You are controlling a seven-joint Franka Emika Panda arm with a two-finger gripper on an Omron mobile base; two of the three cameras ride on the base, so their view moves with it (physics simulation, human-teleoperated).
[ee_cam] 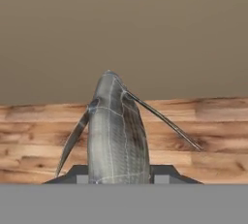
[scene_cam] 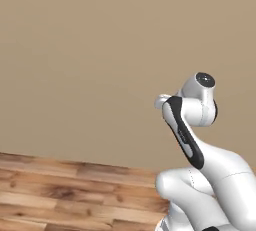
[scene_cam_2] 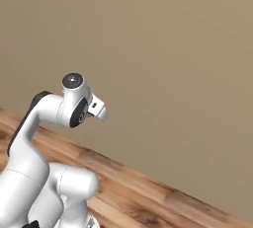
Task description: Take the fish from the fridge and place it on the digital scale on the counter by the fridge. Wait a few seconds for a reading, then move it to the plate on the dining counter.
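In the hand view a grey scaled fish (ee_cam: 116, 131) stands between my two dark fingertips, its body rising away from the hand with thin fins spreading to either side. My gripper (ee_cam: 117, 178) is shut on the fish near its lower end. The folded white arm (scene_cam: 200, 125) shows in the left base view, and the arm (scene_cam_2: 54, 118) also appears in the right base view, with the hand pointing away toward a wall. The fridge, the digital scale, the counter, the plate and the dining counter are out of view.
A plain tan wall (scene_cam: 100, 50) faces the base in both base views. A wooden plank floor (scene_cam: 60, 195) runs along its foot, and the floor (ee_cam: 203, 136) lies behind the fish in the hand view.
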